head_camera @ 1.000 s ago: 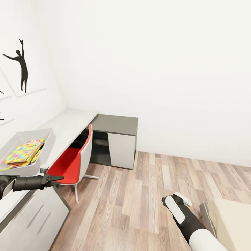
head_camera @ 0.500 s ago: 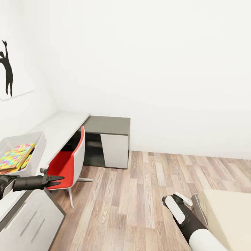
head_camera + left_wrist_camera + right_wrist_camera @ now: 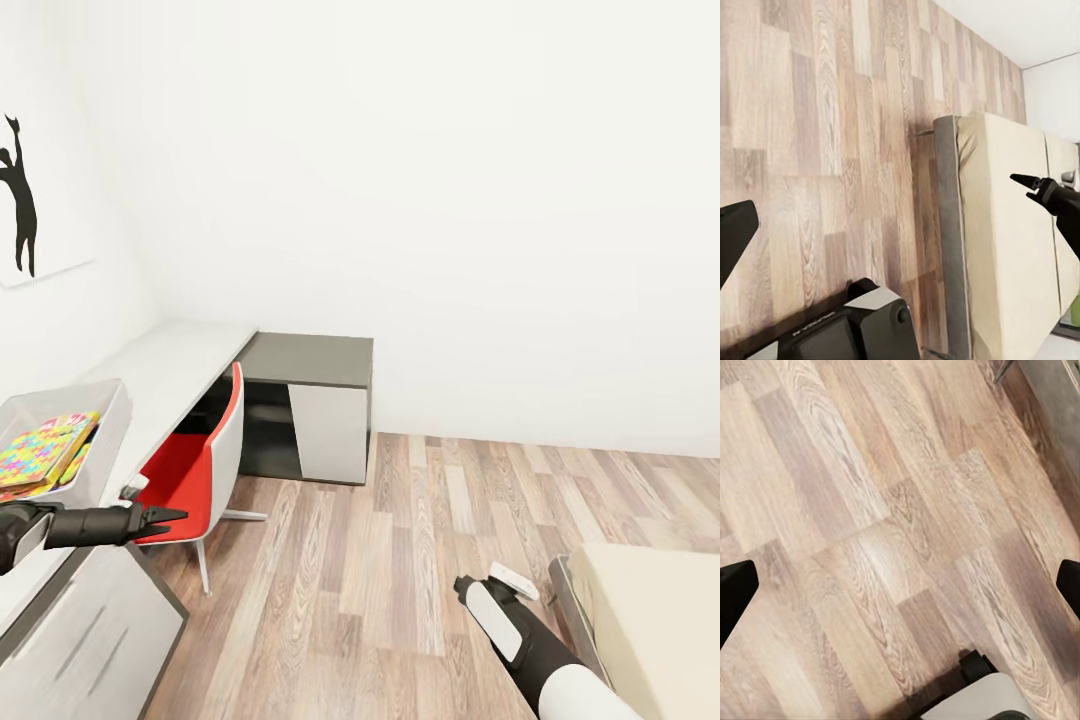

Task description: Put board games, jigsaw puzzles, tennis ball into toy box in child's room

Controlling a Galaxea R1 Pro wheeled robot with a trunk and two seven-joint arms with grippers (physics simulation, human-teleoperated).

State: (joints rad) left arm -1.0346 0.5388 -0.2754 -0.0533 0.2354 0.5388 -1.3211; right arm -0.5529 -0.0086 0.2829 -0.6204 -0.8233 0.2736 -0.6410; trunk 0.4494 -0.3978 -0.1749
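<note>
Two grippers are in view, and neither has hold of anything. In the head view the left gripper (image 3: 165, 517) extends level from its dark forearm, fingers spread open, hovering off the front edge of the table (image 3: 185, 352) and just in front of the red chair (image 3: 190, 470). Behind this gripper, on the white tabletop toward the wall, sits the toy box (image 3: 105, 425); the jigsaw puzzles (image 3: 40, 452) lie inside it as a bright stack of yellow, green, pink and blue. The gripper is near the toy box but apart from it, and below its rim. Beyond the chair, past the far end of the table, stands a low cabinet (image 3: 310, 365) with a dark grey top. The right gripper (image 3: 470, 585) hangs low over the wooden floor (image 3: 400, 560), with the bed (image 3: 650, 620) close beside it on its outer side; in its own wrist view the two dark fingertips (image 3: 733, 589) stand wide apart over bare planks. The left wrist view shows the beige mattress and grey frame of the bed (image 3: 997, 240) well apart from the left gripper, across the floor.
</note>
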